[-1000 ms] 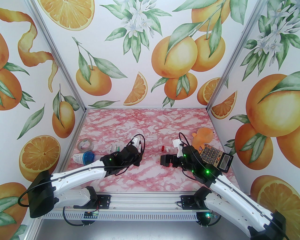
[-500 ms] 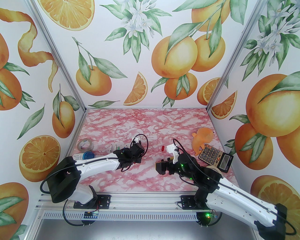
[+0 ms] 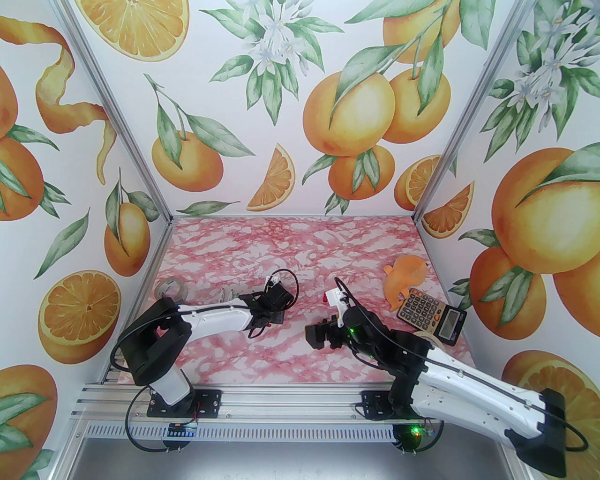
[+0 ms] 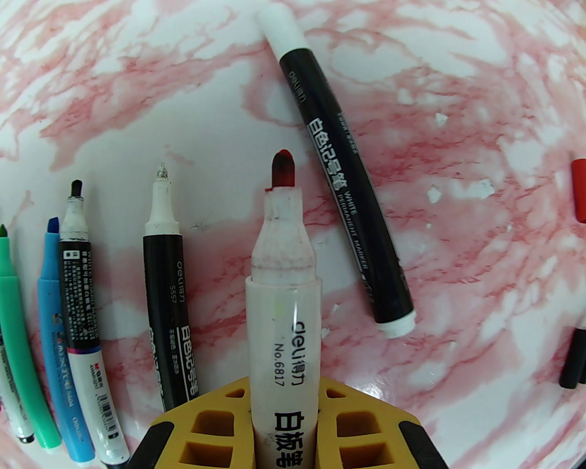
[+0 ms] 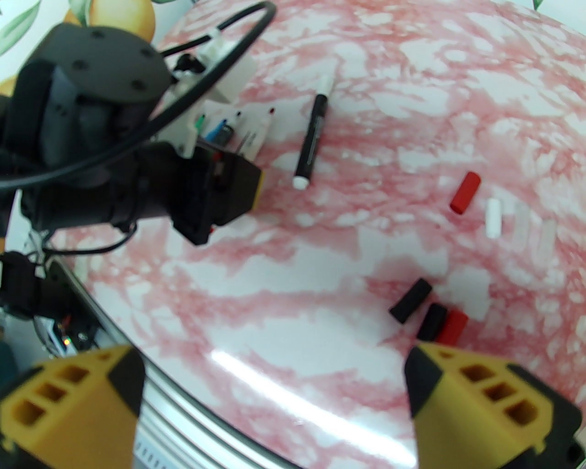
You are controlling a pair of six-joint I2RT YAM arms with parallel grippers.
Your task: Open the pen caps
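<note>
My left gripper (image 4: 284, 412) is shut on a white-barrelled pen (image 4: 284, 293) whose red tip is bare and points away over the table. Left of it lie several uncapped pens, among them a green one (image 4: 18, 320), a blue one (image 4: 57, 329) and a black one (image 4: 167, 293). To the right lies a black pen (image 4: 341, 183) with its white cap (image 4: 281, 27) on. My right gripper (image 5: 274, 394) hovers open and holds nothing. Loose pen caps lie near it: red (image 5: 465, 192), white (image 5: 493, 218), black (image 5: 410, 301). From above, the left gripper (image 3: 267, 311) and right gripper (image 3: 316, 333) face each other mid-table.
A tape roll (image 3: 171, 289) lies at the left wall. An orange plush toy (image 3: 405, 276) and a calculator (image 3: 431, 316) sit at the right. The marble table (image 3: 290, 243) stretches bare behind both grippers. The metal rail (image 3: 281, 410) runs along the near edge.
The right gripper has moved left and toward the near edge, still open. The left arm has folded its elbow upward and inward, and its gripper has stayed shut on the pen.
</note>
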